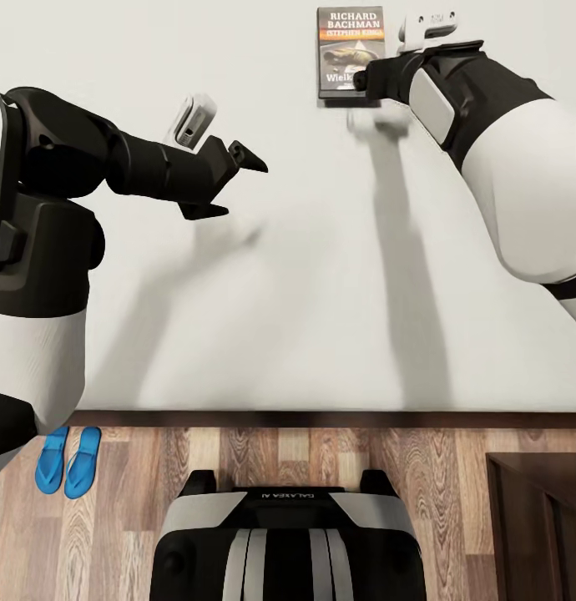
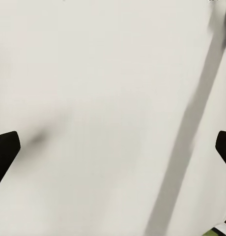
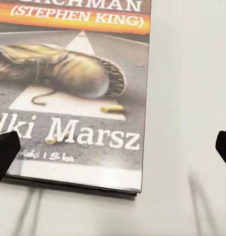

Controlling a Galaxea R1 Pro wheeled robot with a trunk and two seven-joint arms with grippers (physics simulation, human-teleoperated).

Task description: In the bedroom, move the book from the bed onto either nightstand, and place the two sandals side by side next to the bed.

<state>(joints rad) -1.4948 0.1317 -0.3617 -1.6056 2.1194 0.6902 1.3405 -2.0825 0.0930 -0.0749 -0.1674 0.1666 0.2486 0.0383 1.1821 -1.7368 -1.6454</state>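
presently: book (image 1: 350,52) lay flat on bed (image 1: 305,275), far side; right pincer (image 1: 365,79) spread, poised at its near corner. left pincer (image 1: 238,171) spread, idle over mattress. sandals (image 1: 68,460) paired on floor. risk: thin cover flush to mattress; fingers might skid it away.

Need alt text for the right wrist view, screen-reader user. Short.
A paperback book lies flat on the pale mattress, its cover showing a worn boot on a road, the words "(STEPHEN KING)" on an orange band and "Marsz" in white. The right tool's two dark fingertips stand wide apart at the picture's edges, open, straddling the book's corner.
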